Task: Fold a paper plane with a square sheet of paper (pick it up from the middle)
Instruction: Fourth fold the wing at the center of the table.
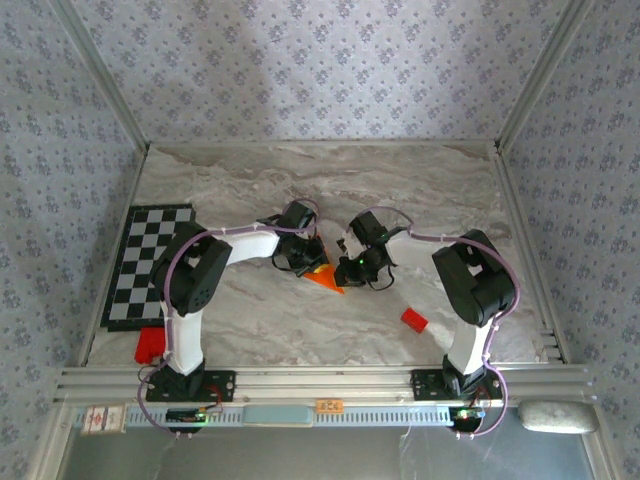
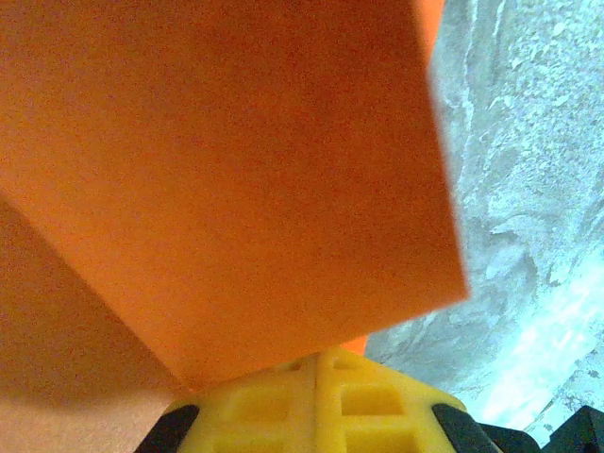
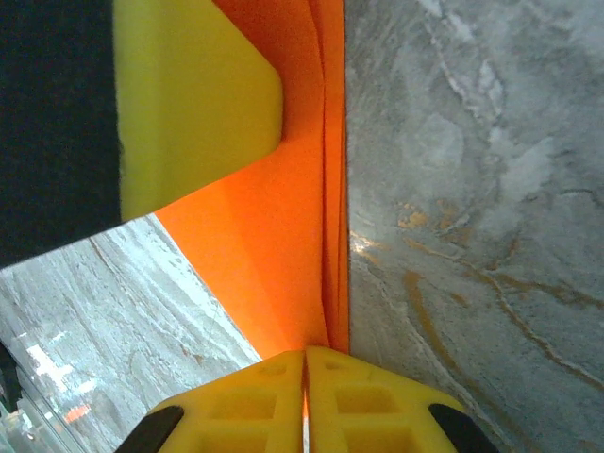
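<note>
The square sheet of paper [image 1: 325, 276] is bright orange and folded into a pointed triangle, lying on the marble table between both arms. My left gripper [image 1: 308, 262] is shut on its left part; in the left wrist view the paper [image 2: 217, 179] spreads out from the closed yellow fingertips [image 2: 316, 363]. My right gripper [image 1: 350, 268] is slightly open at the right edge. In the right wrist view several stacked folded layers of the paper [image 3: 283, 245] rise from its slightly open tips [image 3: 304, 357]. A yellow finger of the left gripper [image 3: 189, 104] presses on the paper at the upper left.
A small red block [image 1: 414, 319] lies on the table to the right of the paper. A checkerboard mat [image 1: 150, 265] lies at the left edge, with another red object [image 1: 150, 345] below it. Metal frame rails border the table.
</note>
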Controlling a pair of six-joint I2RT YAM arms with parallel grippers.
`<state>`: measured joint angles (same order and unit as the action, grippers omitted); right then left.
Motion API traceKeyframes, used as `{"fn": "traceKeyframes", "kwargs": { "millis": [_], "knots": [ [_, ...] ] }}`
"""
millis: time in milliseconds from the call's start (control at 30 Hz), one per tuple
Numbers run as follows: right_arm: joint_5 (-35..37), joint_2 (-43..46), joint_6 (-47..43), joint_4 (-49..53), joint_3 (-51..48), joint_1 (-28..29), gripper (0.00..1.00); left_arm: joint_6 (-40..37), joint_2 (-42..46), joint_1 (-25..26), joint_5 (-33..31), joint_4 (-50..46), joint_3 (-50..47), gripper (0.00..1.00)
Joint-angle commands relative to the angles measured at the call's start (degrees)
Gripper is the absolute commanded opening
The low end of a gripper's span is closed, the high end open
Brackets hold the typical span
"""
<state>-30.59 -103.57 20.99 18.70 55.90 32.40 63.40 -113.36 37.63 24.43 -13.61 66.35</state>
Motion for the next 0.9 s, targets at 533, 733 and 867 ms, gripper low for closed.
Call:
{"fn": "traceKeyframes", "kwargs": {
  "millis": [533, 733, 867],
  "knots": [
    [-0.13, 5.15, -3.07, 10.82, -7.74, -1.20, 0.09, -1.17, -8.63, 0.96, -10.11, -12.99, -3.76, 0.03],
    [-0.44, 11.56, -1.94, 6.76, -6.43, -1.73, 0.10, -1.52, -7.85, 0.91, -9.59, -12.64, -3.36, 0.03],
    [-0.60, 11.60, 0.04, 2.02, -4.23, -1.05, 0.10, -1.52, -6.90, 1.00, -8.89, -12.20, -2.88, 0.04]
  ]
}}
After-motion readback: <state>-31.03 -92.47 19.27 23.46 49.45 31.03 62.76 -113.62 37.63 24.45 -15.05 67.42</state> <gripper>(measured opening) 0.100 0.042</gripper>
